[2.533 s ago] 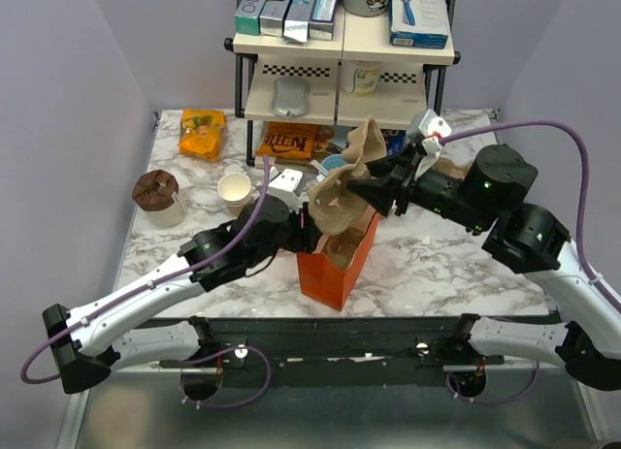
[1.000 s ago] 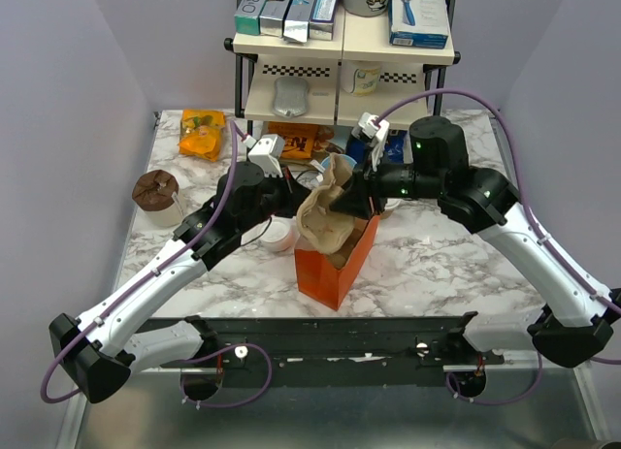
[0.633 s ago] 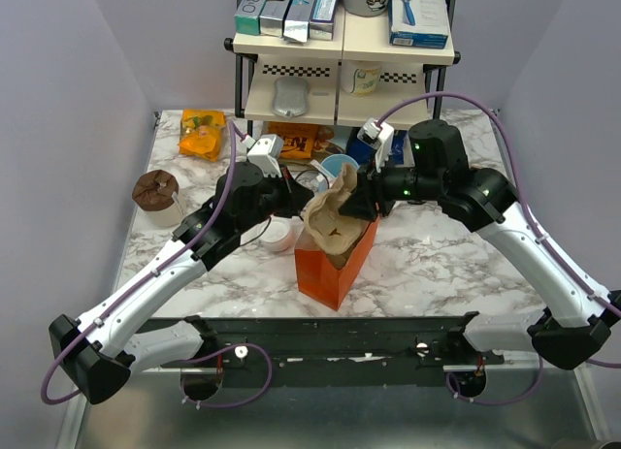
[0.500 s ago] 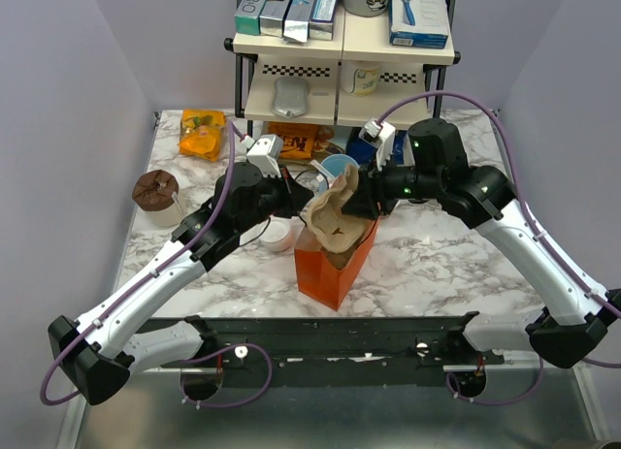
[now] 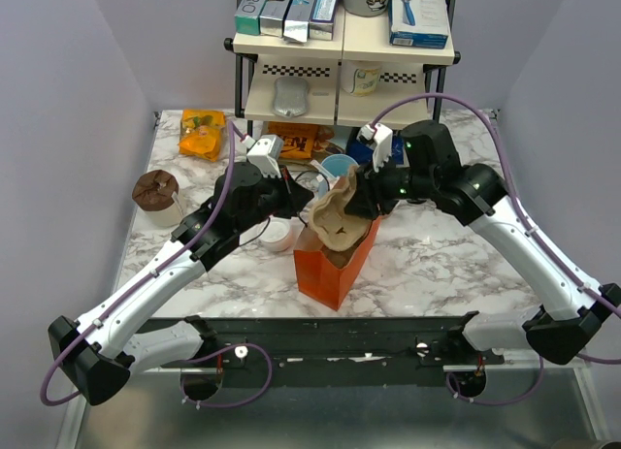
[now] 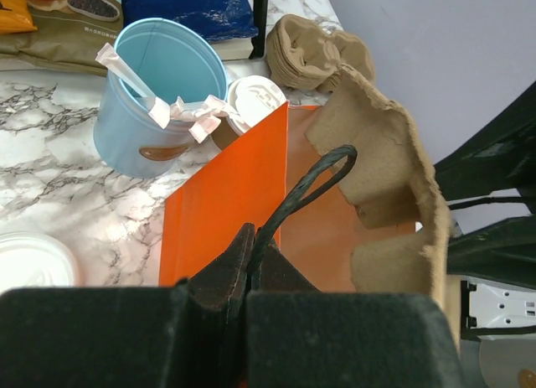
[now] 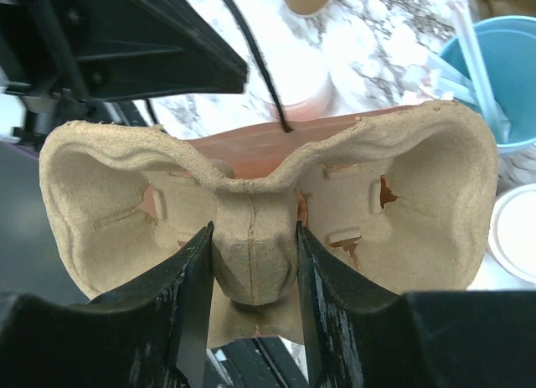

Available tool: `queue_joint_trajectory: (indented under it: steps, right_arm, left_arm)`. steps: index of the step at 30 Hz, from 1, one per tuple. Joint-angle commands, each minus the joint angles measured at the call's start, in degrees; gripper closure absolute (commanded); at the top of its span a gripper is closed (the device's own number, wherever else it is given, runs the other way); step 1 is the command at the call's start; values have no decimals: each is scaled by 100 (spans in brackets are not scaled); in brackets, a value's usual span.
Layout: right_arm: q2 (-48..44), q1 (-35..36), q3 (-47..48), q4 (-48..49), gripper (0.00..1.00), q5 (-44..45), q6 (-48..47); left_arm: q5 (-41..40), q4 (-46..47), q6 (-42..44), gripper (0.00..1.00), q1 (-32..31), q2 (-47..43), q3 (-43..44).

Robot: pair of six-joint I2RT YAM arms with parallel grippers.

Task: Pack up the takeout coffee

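Note:
The orange paper bag (image 5: 335, 267) stands upright at the table's middle. My left gripper (image 6: 249, 237) is shut on its black handle (image 6: 310, 183) and holds the mouth open. A tan pulp cup carrier (image 7: 402, 204) hangs tilted in the bag's mouth, with my right gripper (image 7: 254, 254) shut on its middle ridge. The takeout coffee (image 6: 255, 93) stands behind the bag beside the light-blue cup (image 6: 159, 95). Only its white lid shows, also at the right edge of the right wrist view as the coffee lid (image 7: 517, 233). The top view hides it behind the carrier (image 5: 338, 214).
A two-tier shelf rack (image 5: 344, 51) with boxes stands at the back. More pulp carriers (image 6: 314, 49) lie stacked behind the bag. A white round lid (image 5: 279, 236) lies left of the bag. A brown-topped cup (image 5: 155, 192) and an orange snack pack (image 5: 202, 134) sit at the far left.
The right gripper brought the carrier in from the right and down into the bag's mouth, then shifted it slightly right. The left gripper rose with the handle and now holds still.

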Motion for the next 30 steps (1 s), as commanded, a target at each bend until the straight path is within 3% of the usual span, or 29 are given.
queue_joint_trajectory:
  steps: [1,9,21,30]
  right_arm:
    - [8,-27,-236,-274,61,516,-179]
    - [-10,-27,-640,-178,62,235,-663]
    - [341,87,-614,-476,61,937,-769]
    - [421,377,-746,-828,61,1536,-927]
  left_arm:
    - [176,-5,41,100,39,-59,-64]
    - [176,-67,50,100,48,-59,-2]
    - [536,83,68,100,57,125,138]
    - [378,13,41,100,57,108,173]
